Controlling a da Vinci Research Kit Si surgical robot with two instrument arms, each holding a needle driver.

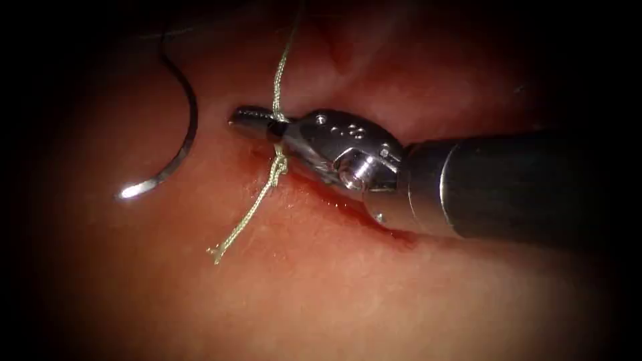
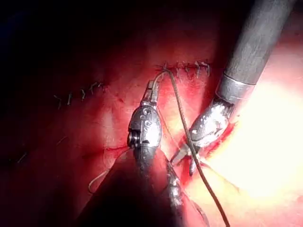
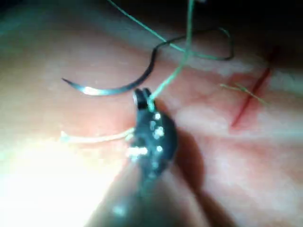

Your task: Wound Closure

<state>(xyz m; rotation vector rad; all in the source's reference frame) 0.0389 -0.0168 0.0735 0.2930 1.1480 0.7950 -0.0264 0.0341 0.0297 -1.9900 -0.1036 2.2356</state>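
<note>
Tissue (image 1: 321,294) bears free needle (image 1: 184,134) left of right tool (image 1: 257,122) gripping thread (image 1: 281,73).

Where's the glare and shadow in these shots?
Endoscope view: dark edges; light glints on the free needle lying on the tissue, and on the right tool, shut on the thread. Left wrist view: glare washes out some tissue; the left tool holds thread too. Right wrist view: the tool shadows the tissue.

The right arm's end effector (image 1: 251,120) lies low, closed; the left arm's end effector (image 2: 152,90) is closed too.
</note>
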